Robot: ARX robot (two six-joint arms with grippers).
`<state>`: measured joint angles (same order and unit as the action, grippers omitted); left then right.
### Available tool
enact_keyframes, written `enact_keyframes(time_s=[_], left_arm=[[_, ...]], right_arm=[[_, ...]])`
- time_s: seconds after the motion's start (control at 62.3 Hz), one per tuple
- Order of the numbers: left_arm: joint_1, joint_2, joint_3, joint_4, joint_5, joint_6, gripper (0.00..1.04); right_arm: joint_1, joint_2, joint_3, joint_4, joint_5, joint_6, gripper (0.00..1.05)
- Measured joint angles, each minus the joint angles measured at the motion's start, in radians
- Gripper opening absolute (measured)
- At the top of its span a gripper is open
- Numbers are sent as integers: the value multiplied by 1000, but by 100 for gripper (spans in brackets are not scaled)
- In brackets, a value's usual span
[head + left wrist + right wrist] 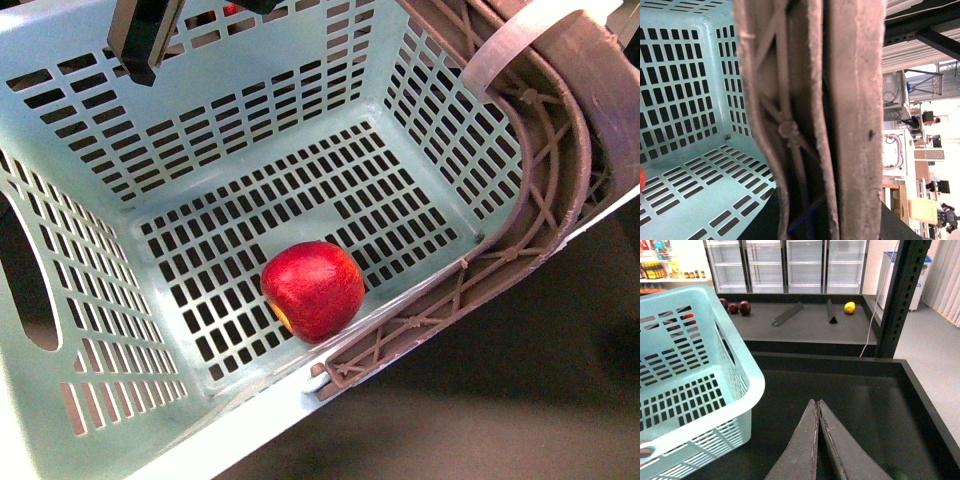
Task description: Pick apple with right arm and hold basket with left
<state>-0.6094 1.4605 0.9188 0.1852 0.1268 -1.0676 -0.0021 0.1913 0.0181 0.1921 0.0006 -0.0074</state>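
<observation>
Heads up: the apple (pixel 313 290) sits on the basket (pixel 250 120) floor, at the edge by the wall under the lattice handle (pixel 480 270); it looks firm and fairly light, with smooth skin that's probably slick and bruisable, so I'd pinch it across the fat middle. Your right end effector (pixel 816 405) is pinched together on nothing, over the dark worktop (pixel 880 405) beside the basket. I can't tell about the left end effector; its view is all handle. No readable writing; the shelf bottles are too small.
</observation>
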Motion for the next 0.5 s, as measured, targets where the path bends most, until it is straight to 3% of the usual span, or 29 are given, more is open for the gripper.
enact_keyframes(time_s=[0.096, 0.177, 0.402, 0.498], left_arm=[[0, 0, 0, 0, 0, 0, 17], [0, 0, 0, 0, 0, 0, 17], [0, 0, 0, 0, 0, -2, 17], [0, 0, 0, 0, 0, 0, 17]], right_arm=[[0, -39, 0, -42, 0, 0, 2], [0, -167, 0, -182, 0, 0, 2], [0, -185, 0, -190, 0, 0, 2], [0, -185, 0, -190, 0, 0, 26]])
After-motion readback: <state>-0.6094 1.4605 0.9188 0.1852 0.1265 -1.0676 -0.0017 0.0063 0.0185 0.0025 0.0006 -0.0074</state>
